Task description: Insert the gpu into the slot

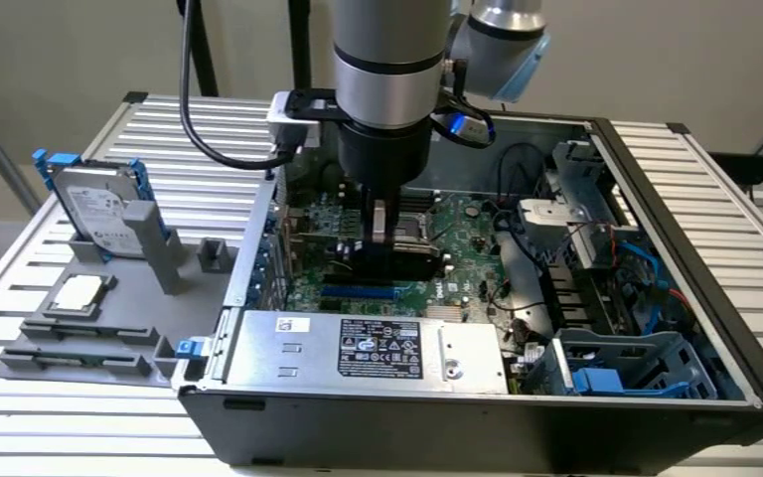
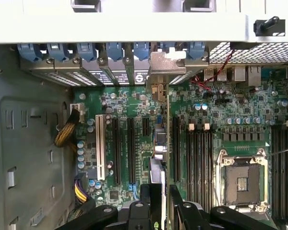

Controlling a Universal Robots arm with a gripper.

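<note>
In the exterior view, the arm reaches down from the top centre into the open computer case [image 1: 488, 427]. The claw [image 1: 384, 246] hangs at mid-frame, closed part-way and clamped on the graphics card [image 1: 408, 264], a black block held upright over the green board [image 1: 468, 224]. The blue slot [image 1: 355, 293] shows just below the card in the frame, between it and the silver power box [image 1: 369, 348] at lower centre. We cannot tell whether the card's lower edge touches the slot. At the left of the frame a hard drive [image 1: 96, 209] stands in a grey holder on the slatted tabletop [image 1: 90, 417], well apart from the work.

In the wrist view, the claw [image 2: 161, 206] is at bottom centre, with its dark fingers [image 2: 145, 201] on either side of the card [image 2: 157, 165]. We see the card edge-on, running up the middle of the frame to its silver end plate [image 2: 169, 64], which sits at the row of rear openings along the top. Long dark sockets lie on both sides of it, a white socket [image 2: 100, 148] at left centre and the square processor socket [image 2: 240, 182] at lower right. We cannot pick out which strip is the blue one here.

To seat it well, we judge the card should go down upright, with its long edge parallel to the slot and its end plate sliding into the matching rear opening. The push should be straight and even along the card's length. A tilt could jam one end or land the card on a neighbouring socket.
</note>
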